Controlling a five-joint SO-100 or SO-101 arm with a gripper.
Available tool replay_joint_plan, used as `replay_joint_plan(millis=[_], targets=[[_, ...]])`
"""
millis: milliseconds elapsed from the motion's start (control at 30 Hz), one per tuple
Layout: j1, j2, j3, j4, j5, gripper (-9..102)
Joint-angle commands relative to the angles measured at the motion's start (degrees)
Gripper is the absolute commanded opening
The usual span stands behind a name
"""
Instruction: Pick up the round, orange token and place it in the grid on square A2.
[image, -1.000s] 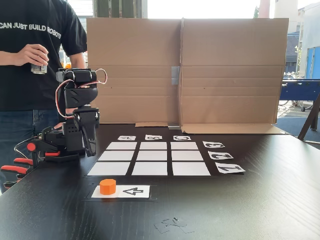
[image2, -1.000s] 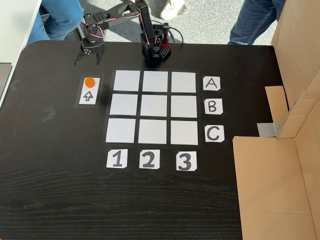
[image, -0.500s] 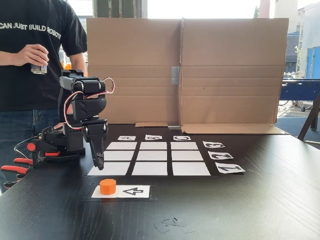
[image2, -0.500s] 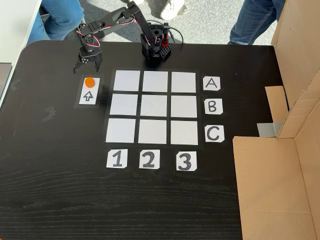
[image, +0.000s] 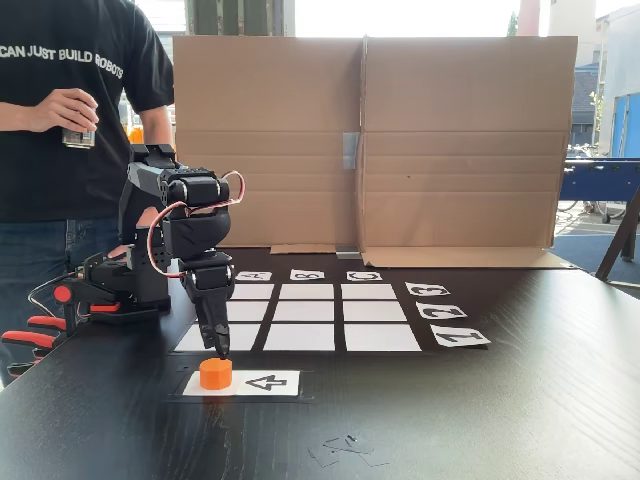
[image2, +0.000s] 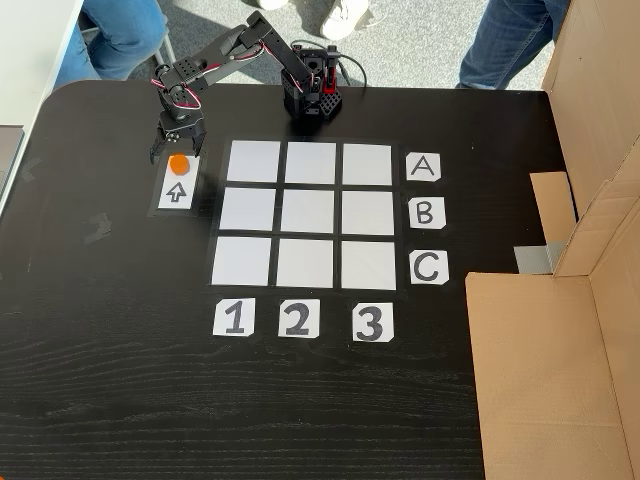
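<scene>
The hand (image2: 175, 151) covers the token's (image2: 178, 163) 12 o'clock edge. The person (image: 60, 120) is cropped at 9 o'clock; the worktop (image2: 120, 400) runs off at 6 o'clock.

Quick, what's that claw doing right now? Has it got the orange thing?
Gripper: open, fingers spread either side of the token, holding nothing; the token sits on the arrow card.

A black wood-grain table (image: 520, 400) carries a tall brown cardboard screen (image: 460, 140) standing along its far edge in one fixed view, folded at the middle with a strip of grey tape (image: 350, 150) at the seam. A white card with a black arrow (image2: 177, 190) lies on the table. A person in a dark printed T-shirt (image: 60, 110) and jeans stands behind the table, holding a can (image: 77, 135).
</scene>
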Motion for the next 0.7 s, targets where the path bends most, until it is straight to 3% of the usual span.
replay_joint_plan(millis=[0,667], targets=[[-0.8,0.0,-2.5,0.2,0.7,40],[4.7,-4.8,-4.8,1.6,3.3,45]])
